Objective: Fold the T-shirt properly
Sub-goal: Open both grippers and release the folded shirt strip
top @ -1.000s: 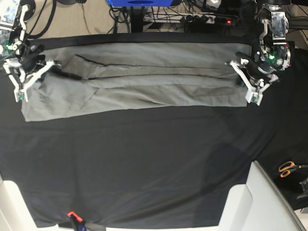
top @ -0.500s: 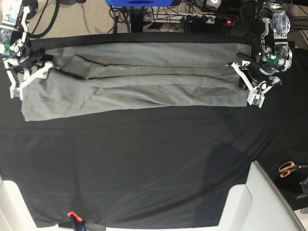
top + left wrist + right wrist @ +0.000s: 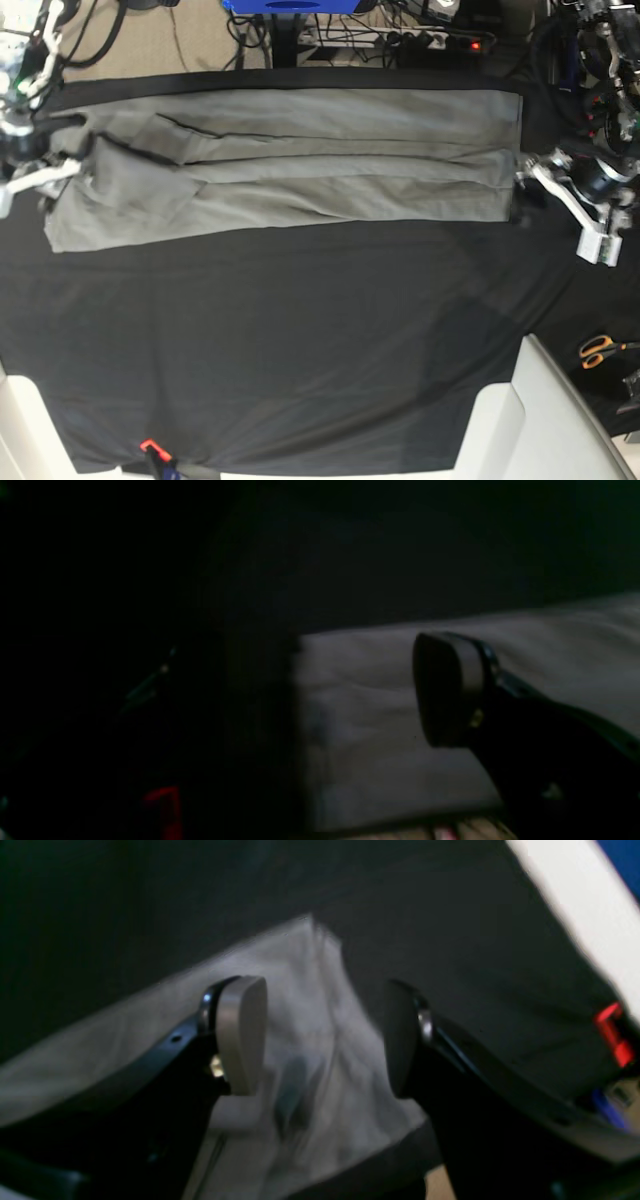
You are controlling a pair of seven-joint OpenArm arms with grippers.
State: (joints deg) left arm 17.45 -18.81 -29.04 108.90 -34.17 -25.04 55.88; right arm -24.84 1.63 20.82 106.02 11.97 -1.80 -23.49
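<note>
The grey T-shirt point(image 3: 300, 160) lies folded lengthwise into a long strip across the far half of the black table cloth point(image 3: 300, 340). My left gripper point(image 3: 548, 212) stands open just off the shirt's right end, holding nothing. The left wrist view is dark: one pad point(image 3: 450, 690) hovers over the shirt's edge point(image 3: 375, 740), and the other finger is lost in shadow. At the shirt's left end my right gripper point(image 3: 75, 150) is open. Its two fingers point(image 3: 240, 1035) hover over the crumpled corner of the shirt point(image 3: 310, 1005) without pinching it.
Orange-handled scissors point(image 3: 598, 350) lie at the right edge. White blocks point(image 3: 560, 420) rise at the near corners. A red clip point(image 3: 148, 444) sits on the cloth's near edge. Cables and a power strip point(image 3: 420, 40) run behind the table.
Both grippers opened and let go of the shirt's ends. The left arm drew back to the right and the right arm shifted left. The shirt stays flat.
</note>
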